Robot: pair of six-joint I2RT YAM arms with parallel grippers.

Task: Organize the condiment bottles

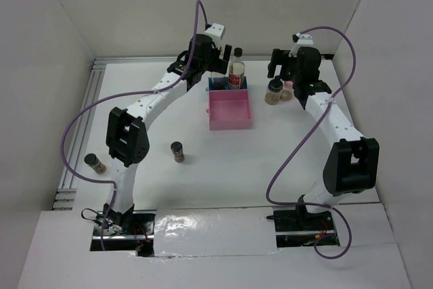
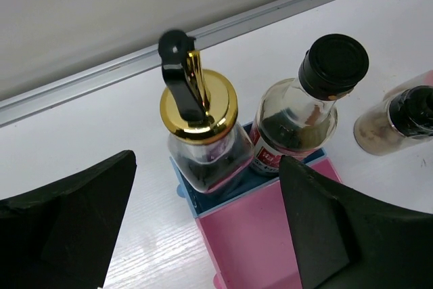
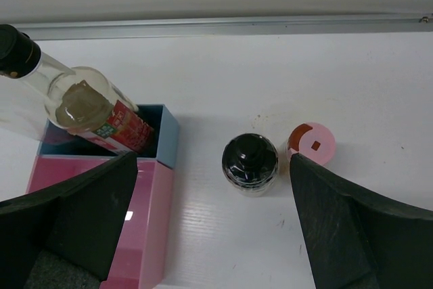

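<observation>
The white surface (image 1: pixel 270 160) spreads out before me, and both my arms reach to its far side. The pink tray (image 1: pixel 230 109) lies near the middle toward the back, with the smaller blue tray (image 3: pixel 168 137) set right against its far end.

My left claw (image 2: pixel 206 235) hangs over that far end with its fingers spread wide and nothing between them. Just beyond its fingertips, two tall glass bottles stand side by side in the blue tray: the gold-pourer bottle (image 2: pixel 199 120) on the left and the black-capped bottle (image 2: pixel 298 120) with the red label on the right, close together.

My right claw (image 3: pixel 213 228) is wide open too, holding nothing, above the bare surface to the right of the trays. Under it stand a dark-lidded spice jar (image 3: pixel 250 162) and, just beside it on the right, the pink-capped shaker (image 3: pixel 312 143).

Two more spice jars stand well apart from the trays: one jar (image 1: pixel 178 151) near my left arm's elbow, the other jar (image 1: pixel 94 162) close to the left edge.
</observation>
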